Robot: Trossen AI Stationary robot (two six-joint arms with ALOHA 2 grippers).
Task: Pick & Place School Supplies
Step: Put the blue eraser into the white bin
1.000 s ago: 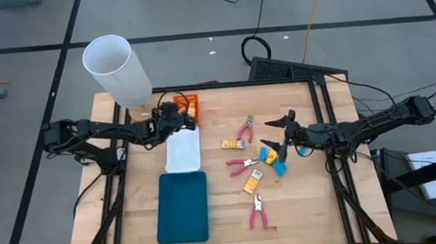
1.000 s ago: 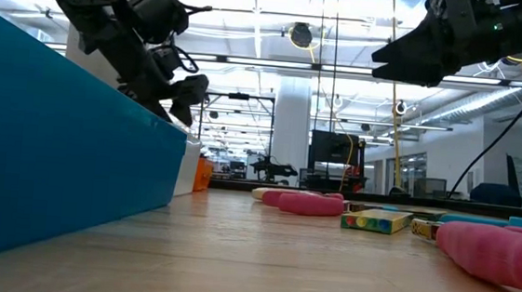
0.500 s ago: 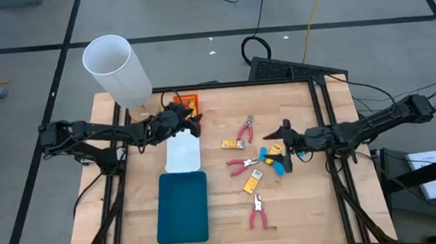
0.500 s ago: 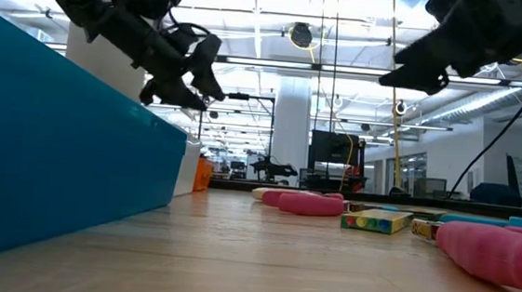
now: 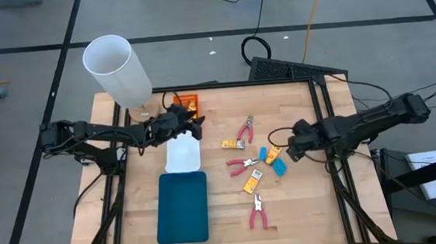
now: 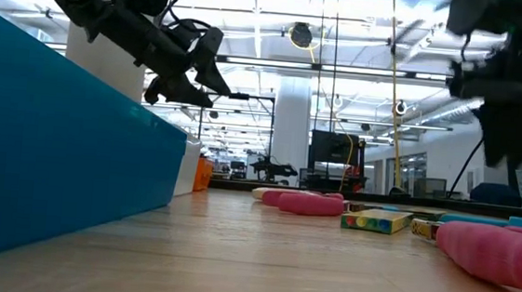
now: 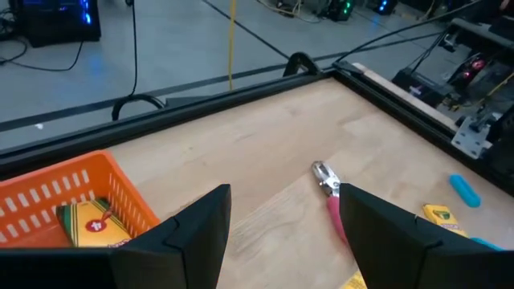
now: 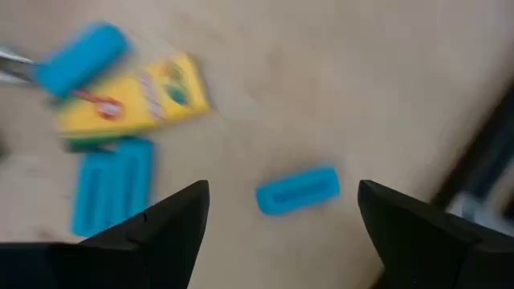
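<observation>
The supplies lie loose on the wood right of centre. There are red-handled tools [image 5: 243, 129] [image 5: 259, 212], yellow packets [image 5: 229, 144] [image 5: 252, 183] and light-blue pieces [image 5: 278, 166]. My left gripper [image 5: 196, 126] [image 7: 285, 193] is open and hovers over the white tray's far end beside the orange basket [image 5: 188, 102]. That basket holds a yellow packet [image 7: 90, 221]. My right gripper [image 5: 290, 152] [image 8: 283, 193] is open and points down. Below it on the table lie a blue piece [image 8: 297, 193], a yellow packet [image 8: 132, 100] and another blue piece [image 8: 112, 193].
A white tray [image 5: 183, 152] and a teal tray [image 5: 182, 206] lie in a row left of centre. The teal tray wall [image 6: 47, 138] fills the low view's left. A tall white cylinder [image 5: 116, 68] stands at the far left corner. Bare wood shows near the right and near edges.
My left gripper has risen from the orange basket, tipped toward level and moved toward the table's right, over the white tray's far end. My right gripper has tipped downward over the blue pieces and yellow packet. The supplies on the table have stayed in place.
</observation>
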